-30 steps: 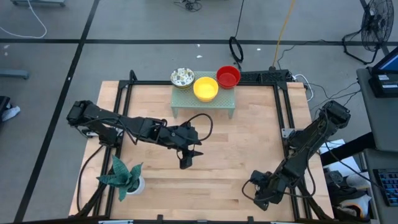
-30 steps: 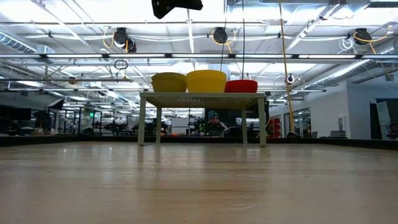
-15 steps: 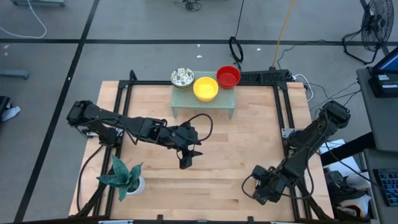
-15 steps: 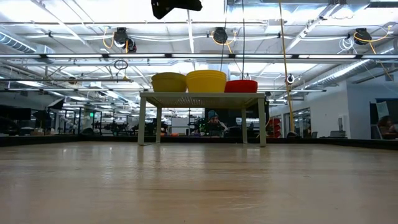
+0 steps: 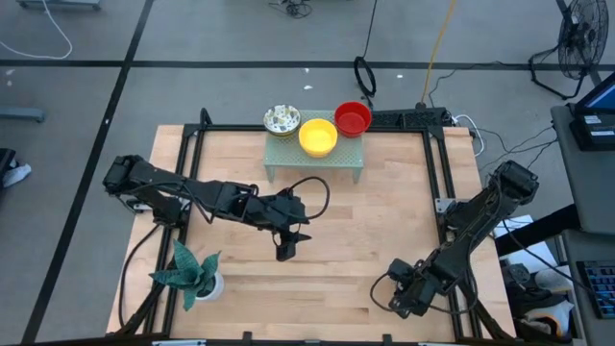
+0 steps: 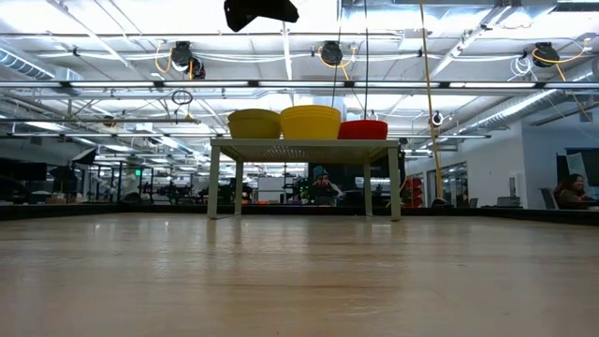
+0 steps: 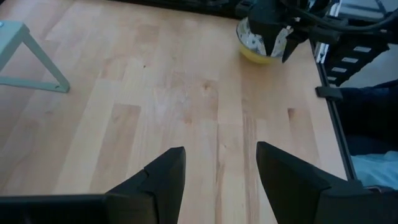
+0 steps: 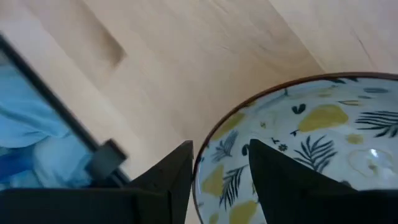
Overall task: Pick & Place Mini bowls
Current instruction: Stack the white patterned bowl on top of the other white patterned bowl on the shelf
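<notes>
Right gripper (image 5: 404, 300) is sitting low at the near right corner of the table (image 5: 384, 231). The high view is showing only the dark wrist there, nothing of what is under it. The right wrist view is filling that in: a patterned mini bowl (image 8: 311, 143), white with yellow fruit and dark leaf print, is directly at the fingertips, with its brown rim running between the two fingers, one inside the bowl and one outside. The fingers are straddling the rim with a gap; whether they are actually pinching it, I cannot tell. The left wrist view is seeing the same spot from across the table: the right gripper (image 7: 273, 37) is on top of a bowl with a yellow underside (image 7: 255, 46), close to the black frame rail.

Left gripper (image 5: 285, 248) is hanging above mid-table, fingers spread, holding nothing; its wrist view is showing bare wood between them. In the low view only its dark tip (image 6: 260, 11) is poking in at the top edge.

The surface is pale butcher-block wood inside a black frame. The room behind is an open workshop with ceiling pipes and lights, and a person (image 6: 568, 192) is sitting at far right.

Beyond the left gripper, the pale green rack (image 5: 315, 159) is carrying three more bowls: a speckled one (image 5: 282, 119), a yellow one (image 5: 318, 136) and a red one (image 5: 353, 118). A potted plant (image 5: 197, 274) is standing beside the left arm, well apart from the rack.
</notes>
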